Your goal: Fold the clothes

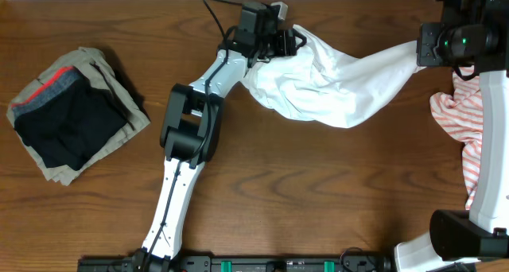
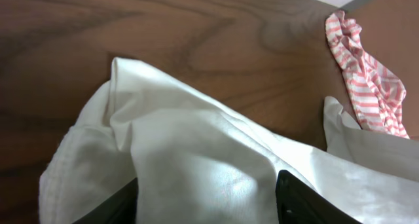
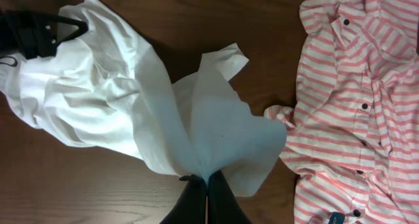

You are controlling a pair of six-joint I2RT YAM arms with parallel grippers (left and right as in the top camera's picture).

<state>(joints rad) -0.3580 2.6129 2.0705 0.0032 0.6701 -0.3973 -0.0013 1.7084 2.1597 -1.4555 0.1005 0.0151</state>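
Observation:
A white garment (image 1: 318,85) lies crumpled at the back of the table, stretched between my two grippers. My left gripper (image 1: 278,40) is at its left end. In the left wrist view its fingers (image 2: 206,185) stand wide apart with a bulge of the white cloth (image 2: 196,139) between them. My right gripper (image 1: 421,51) is shut on the garment's right end. In the right wrist view the closed fingers (image 3: 207,178) pinch a gathered edge of the white cloth (image 3: 111,99), which is drawn taut and lifted off the wood.
A pink-and-white striped shirt (image 1: 457,117) lies crumpled at the right edge, and also shows in both wrist views (image 3: 353,99) (image 2: 363,73). A folded pile of dark and khaki clothes (image 1: 71,113) sits at the left. The table is brown wood (image 1: 318,192).

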